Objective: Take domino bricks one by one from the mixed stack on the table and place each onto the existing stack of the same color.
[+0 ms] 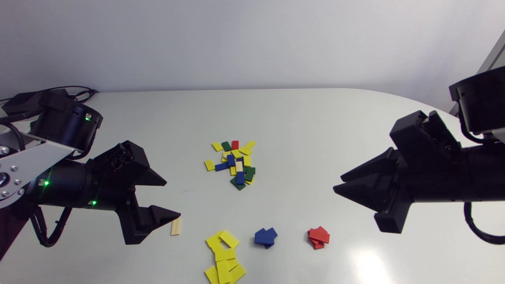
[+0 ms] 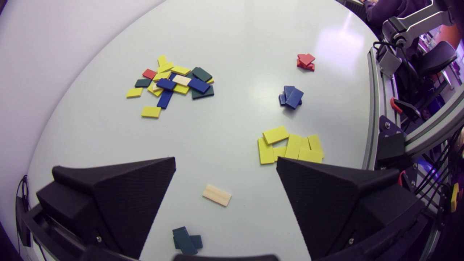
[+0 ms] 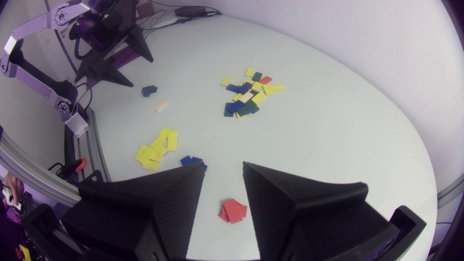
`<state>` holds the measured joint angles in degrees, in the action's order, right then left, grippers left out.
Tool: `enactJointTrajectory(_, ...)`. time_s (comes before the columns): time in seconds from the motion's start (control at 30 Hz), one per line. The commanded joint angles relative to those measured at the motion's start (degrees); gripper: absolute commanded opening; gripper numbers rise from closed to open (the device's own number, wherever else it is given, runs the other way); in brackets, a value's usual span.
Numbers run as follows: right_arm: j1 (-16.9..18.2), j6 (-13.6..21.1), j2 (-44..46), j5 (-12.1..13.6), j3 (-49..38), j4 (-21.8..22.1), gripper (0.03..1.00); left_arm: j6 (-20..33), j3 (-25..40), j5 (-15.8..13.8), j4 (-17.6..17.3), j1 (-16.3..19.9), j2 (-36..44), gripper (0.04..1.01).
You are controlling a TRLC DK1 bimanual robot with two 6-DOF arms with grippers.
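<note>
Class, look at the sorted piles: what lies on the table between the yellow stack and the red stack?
The small blue stack lies between the yellow stack and the red stack. The head view shows the three in a row.

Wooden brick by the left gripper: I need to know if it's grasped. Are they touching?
Apart. The left wrist view shows the wooden brick lying flat between the left gripper's open fingers, bare table on both sides.
</note>
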<state>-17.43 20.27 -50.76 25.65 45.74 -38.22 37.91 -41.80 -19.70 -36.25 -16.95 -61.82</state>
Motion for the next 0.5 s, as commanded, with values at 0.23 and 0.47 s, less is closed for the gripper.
enactJointTrajectory(0.23, -0.24, -1.99, -1.53, 0.54, 1.64, 0.78, 0.975, -4.6, -5.22, -0.51, -0.05, 0.25, -3.04, 0.992)
enactJointTrajectory(0.47, 0.12, -4.72, -2.94, -0.69, 2.08, 4.03, 0.975, -8.03, -6.36, 0.98, 1.62, 1.31, -4.97, 0.992)
